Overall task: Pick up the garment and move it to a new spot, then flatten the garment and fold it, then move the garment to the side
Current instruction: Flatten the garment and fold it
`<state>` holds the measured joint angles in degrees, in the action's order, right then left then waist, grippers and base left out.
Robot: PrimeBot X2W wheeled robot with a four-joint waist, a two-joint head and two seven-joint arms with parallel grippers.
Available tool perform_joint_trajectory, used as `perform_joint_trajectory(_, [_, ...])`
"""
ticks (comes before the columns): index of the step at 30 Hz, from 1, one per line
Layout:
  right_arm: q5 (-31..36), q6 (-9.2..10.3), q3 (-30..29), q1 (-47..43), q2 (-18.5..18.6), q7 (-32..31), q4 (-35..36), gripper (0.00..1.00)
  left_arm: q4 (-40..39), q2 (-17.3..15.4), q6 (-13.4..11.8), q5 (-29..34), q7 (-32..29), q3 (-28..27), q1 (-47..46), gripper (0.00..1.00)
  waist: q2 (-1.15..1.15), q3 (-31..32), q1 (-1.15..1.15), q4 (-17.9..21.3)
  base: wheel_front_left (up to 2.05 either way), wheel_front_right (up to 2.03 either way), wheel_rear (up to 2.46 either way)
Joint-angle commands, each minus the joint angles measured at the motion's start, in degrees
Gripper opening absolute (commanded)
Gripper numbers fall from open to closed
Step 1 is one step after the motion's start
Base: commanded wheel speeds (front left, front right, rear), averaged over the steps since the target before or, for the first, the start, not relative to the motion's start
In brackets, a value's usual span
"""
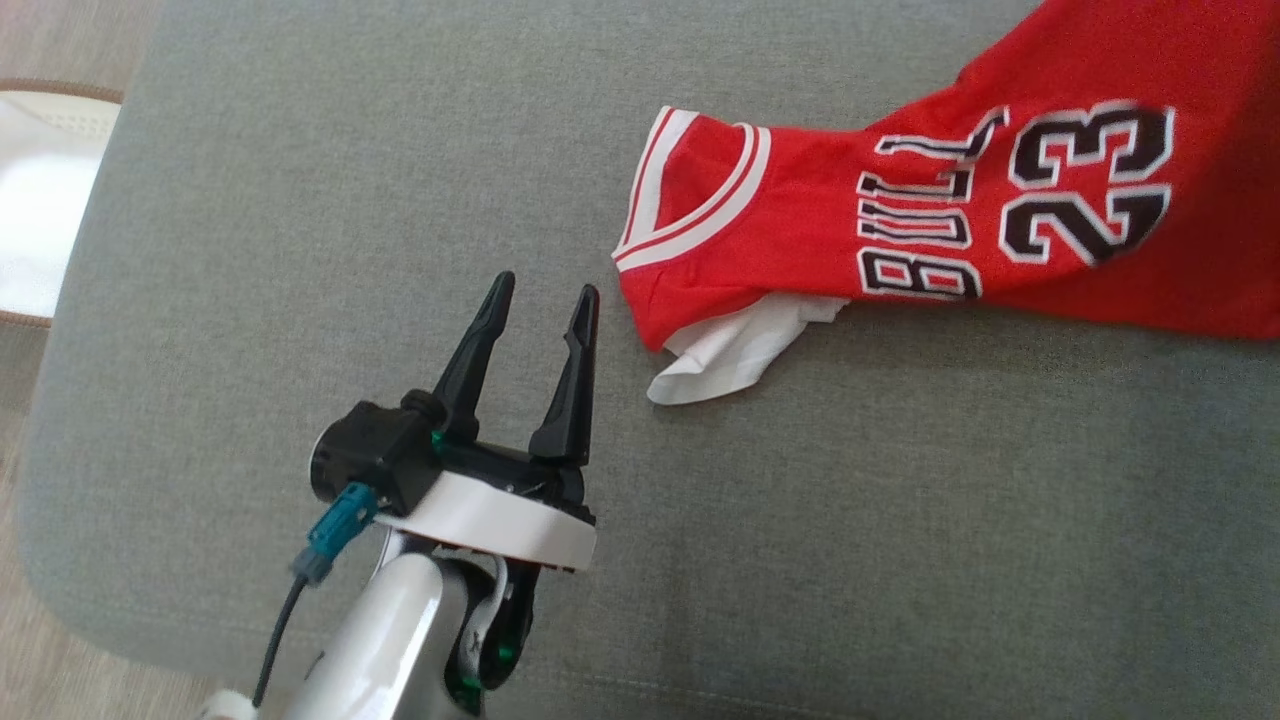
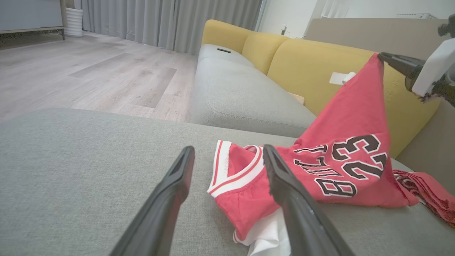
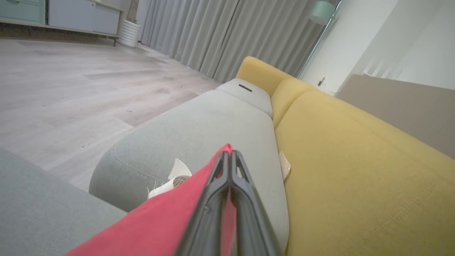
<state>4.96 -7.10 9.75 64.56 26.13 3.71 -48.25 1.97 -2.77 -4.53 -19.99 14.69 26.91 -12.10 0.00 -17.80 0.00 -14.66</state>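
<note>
Item: red jersey point(image 1: 820, 190), on grey cushion point(image 1: 300, 200), at 2 o'clock from left claw point(image 1: 548, 285); one corner raised. Left claw: fingers apart, empty. Right claw point(image 3: 229, 154): clamped on that raised corner.

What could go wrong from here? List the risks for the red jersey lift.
1. The right jaws pinch just a corner tip of the red number 23 basketball jersey; it could slip free.
2. Its collar end lies on the grey fabric cushion next to the open left jaws, so dragging may snag it.
3. The white cloth beneath might stay behind.
</note>
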Motion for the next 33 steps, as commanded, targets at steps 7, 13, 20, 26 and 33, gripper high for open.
perform_joint_trajectory(7, [5.5, -0.39, -4.5, 6.4, -1.1, 4.5, -3.3, 0.0, -2.4, -0.1, -0.6, -0.6, 0.3, -1.3, -2.1, 1.0, 0.0, -0.6, 0.0, -0.1, 0.0, 0.0, 0.0])
perform_joint_trajectory(13, [6.9, -0.39, -7.7, 4.4, -3.4, 6.6, -7.8, 1.0, -1.9, -0.1, -0.6, -0.3, 0.3, -1.5, -2.0, 1.0, 0.0, 0.5, 0.0, 1.1, 0.0, 0.0, 0.0])
perform_joint_trajectory(20, [4.9, -0.39, -8.5, 0.3, -5.5, 9.2, -10.1, 1.0, -1.5, -0.1, -0.4, 0.3, 0.3, -2.6, -1.1, 1.0, 0.0, 3.5, 0.0, 3.3, 0.0, 0.0, 0.0])
perform_joint_trajectory(26, [-0.3, -0.39, -8.2, -6.7, -8.7, 10.9, -7.0, 1.0, -1.2, -0.1, -0.1, 0.9, 0.3, -3.8, 0.4, 1.0, 0.0, 6.9, 0.0, 6.4, 0.0, 0.0, 0.0])
perform_joint_trajectory(33, [-7.1, -0.39, -9.9, -20.5, -12.9, 11.3, 6.3, 1.0, -1.1, -0.1, 0.1, 1.7, 0.3, -5.1, 2.5, 1.0, 0.0, 10.4, 0.0, 10.1, 0.0, 0.0, 0.0])
